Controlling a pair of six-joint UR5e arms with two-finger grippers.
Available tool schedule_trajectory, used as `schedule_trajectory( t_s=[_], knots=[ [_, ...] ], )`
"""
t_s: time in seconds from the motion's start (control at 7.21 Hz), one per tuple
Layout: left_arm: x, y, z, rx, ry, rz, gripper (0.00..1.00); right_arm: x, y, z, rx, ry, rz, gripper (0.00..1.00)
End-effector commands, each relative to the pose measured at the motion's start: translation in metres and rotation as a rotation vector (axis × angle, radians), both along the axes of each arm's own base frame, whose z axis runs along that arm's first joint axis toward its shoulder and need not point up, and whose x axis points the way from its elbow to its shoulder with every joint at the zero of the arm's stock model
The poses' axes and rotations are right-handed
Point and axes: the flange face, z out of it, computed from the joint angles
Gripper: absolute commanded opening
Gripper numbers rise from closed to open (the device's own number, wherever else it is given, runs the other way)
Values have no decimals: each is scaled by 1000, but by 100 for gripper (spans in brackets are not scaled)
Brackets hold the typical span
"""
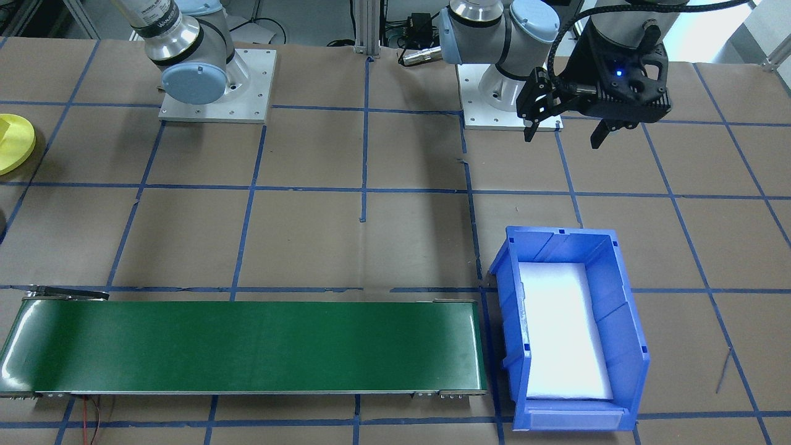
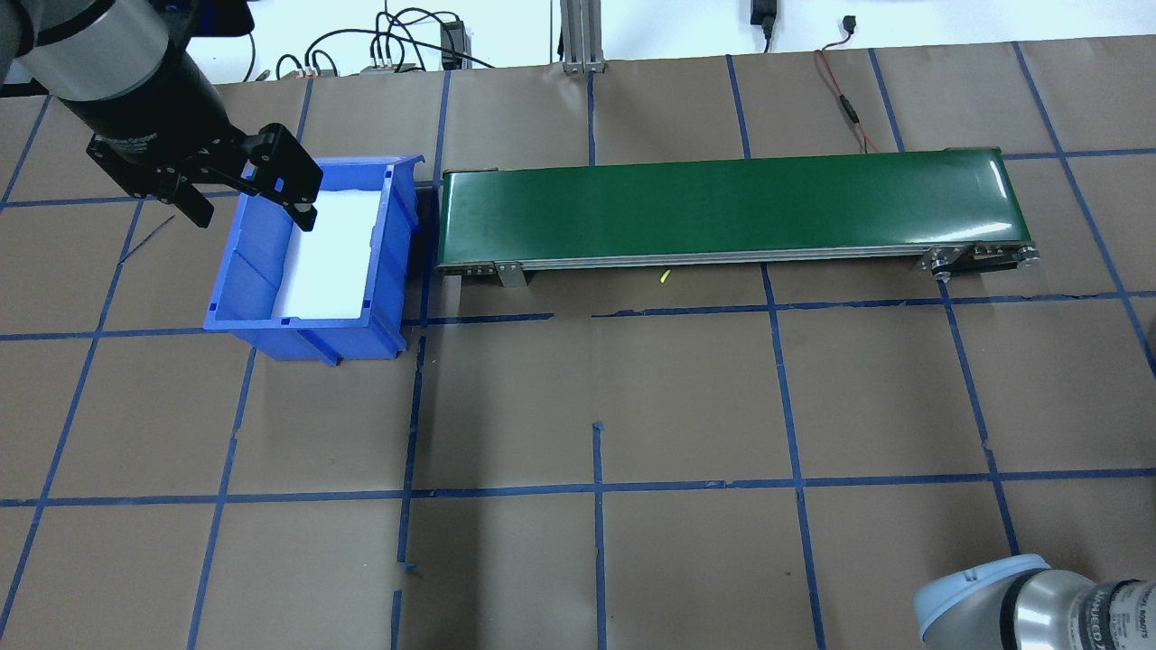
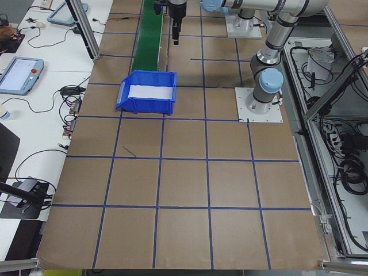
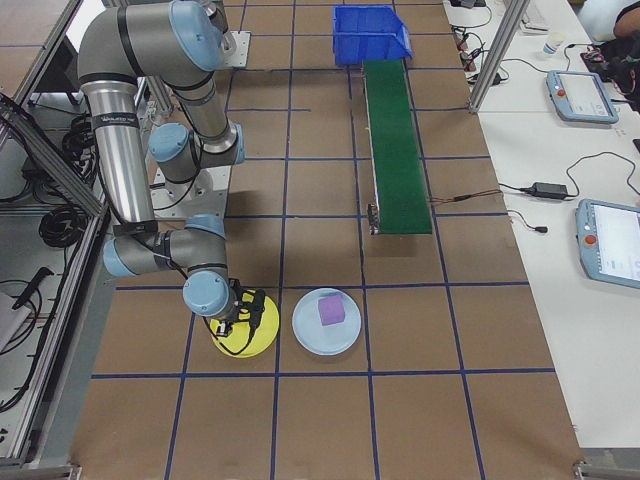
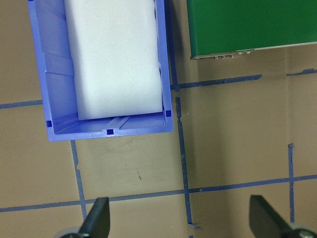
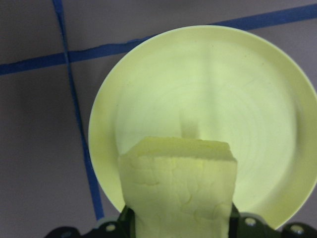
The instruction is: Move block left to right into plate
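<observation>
A yellow foam block [image 6: 178,188] fills the lower part of the right wrist view, and my right gripper [image 4: 240,320] is shut on it. Its fingers are mostly hidden behind the block. Directly under the block lies the round yellow plate [image 6: 213,94], which also shows at the table's edge [image 1: 15,148] and under the near arm [image 4: 250,338]. My left gripper [image 2: 248,203] hangs open and empty above the table beside the blue bin [image 2: 312,262]; its two fingertips [image 5: 99,220] stand wide apart over bare table.
A long green conveyor belt [image 2: 731,208] runs from the bin towards the right arm's side. White foam [image 5: 114,54] lines the bin. Beside the yellow plate sits a pale blue plate [image 4: 325,325] with a purple block [image 4: 331,310] on it.
</observation>
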Motion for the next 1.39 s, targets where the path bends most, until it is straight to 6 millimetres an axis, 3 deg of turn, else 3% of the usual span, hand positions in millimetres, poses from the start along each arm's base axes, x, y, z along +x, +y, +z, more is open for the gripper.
schedule_trajectory(
  t_s=[0.0, 0.42, 0.56, 0.69, 0.97, 1.25],
  knots=[
    [-1, 1, 0, -1, 0, -1, 100, -8, -9, 4, -114, 68, 74, 100],
    [0, 0, 0, -1, 0, 0, 100, -5, -11, 5, -102, 62, 86, 100],
    [0, 0, 0, 0, 0, 0, 100, -2, -19, 16, -106, 78, 96, 100],
    [0, 0, 0, 0, 0, 0, 100, 9, -50, 44, -122, 131, 159, 100],
    [0, 0, 0, 0, 0, 0, 100, 58, -116, 134, -157, 239, 308, 100],
    [0, 0, 0, 1, -1, 0, 100, 84, -153, 190, -195, 288, 389, 100]
  ],
)
